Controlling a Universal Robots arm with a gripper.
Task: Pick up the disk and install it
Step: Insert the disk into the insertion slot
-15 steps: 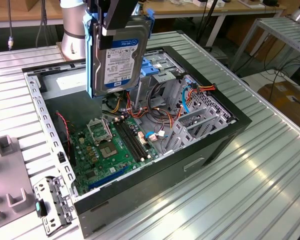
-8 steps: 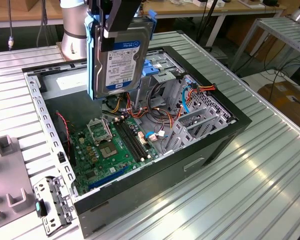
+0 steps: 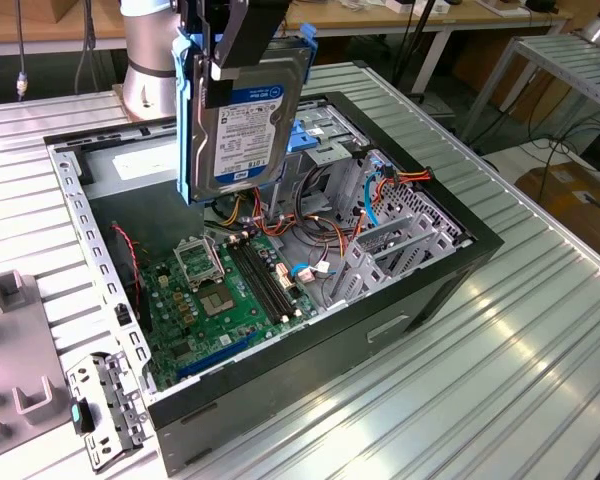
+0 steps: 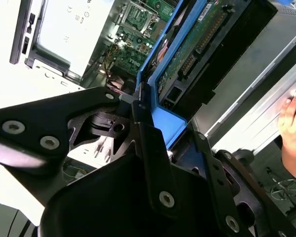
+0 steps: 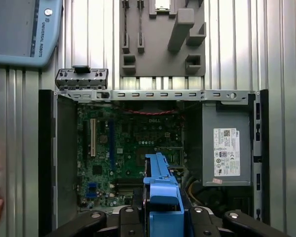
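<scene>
**Disk lifted, not yet installed**

The jaws are closing tight on the disk (image 3: pixel 242 110), gripping its upper edge and blue rails. The disk is hanging upright in the air above the open computer case (image 3: pixel 380 320) and its motherboard (image 3: pixel 220 290). Picking up looks done, but the disk is not yet sitting anywhere inside the case.

Silver-grey disk (image 3: pixel 265 115), green motherboard (image 3: pixel 230 290)

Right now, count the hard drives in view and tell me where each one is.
1. The disk is clamped upright in the gripper above the open computer case. Others may be hidden inside the case.
</scene>
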